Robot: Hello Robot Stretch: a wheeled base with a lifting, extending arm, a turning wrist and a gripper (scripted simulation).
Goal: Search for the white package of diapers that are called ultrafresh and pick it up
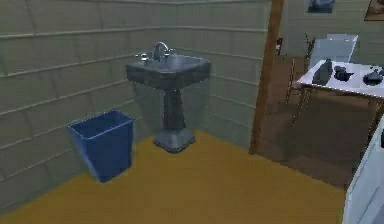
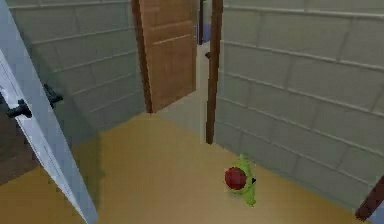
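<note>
- Tiled grey walls (image 1: 60, 70) are enclosing a smooth ochre floor (image 1: 200, 190), leaving open room ahead.
- A wooden door (image 2: 168, 50) is standing ajar.
- A grey pedestal sink (image 1: 170, 75) is flanking a blue bin (image 1: 103, 142), contents unclear.
- A red round thing (image 2: 238, 178) is lying near the wall.
- Nothing is telling the pincer's state or the diaper package's place.

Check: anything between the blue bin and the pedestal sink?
Nothing. In the forward view the stretch between the blue bin and the pedestal sink is bare yellow floor against the tiled wall.
</note>
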